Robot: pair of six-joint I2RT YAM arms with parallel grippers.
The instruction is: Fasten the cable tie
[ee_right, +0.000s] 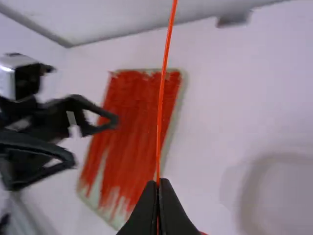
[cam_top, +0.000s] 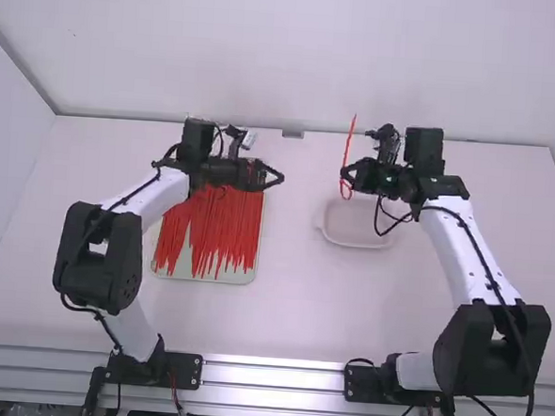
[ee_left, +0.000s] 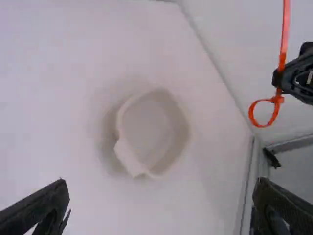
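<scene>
At one o'clock on the table (cam_top: pixel 395 291), our right end effector (cam_top: pixel 352 180) is pinching the red cable tie (cam_top: pixel 349 146) above the white tub (cam_top: pixel 323 232). We see its loop closed and the tail standing up, so the fastening looks done; cinching tighter or dropping it may remain. At eleven o'clock the left end effector (cam_top: pixel 274 178) hovers spread over the spare ties (cam_top: pixel 210 232).

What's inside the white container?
The white container looks empty in the left wrist view, nothing covering its inside; the looped cable tie is held outside it by the right gripper.
</scene>
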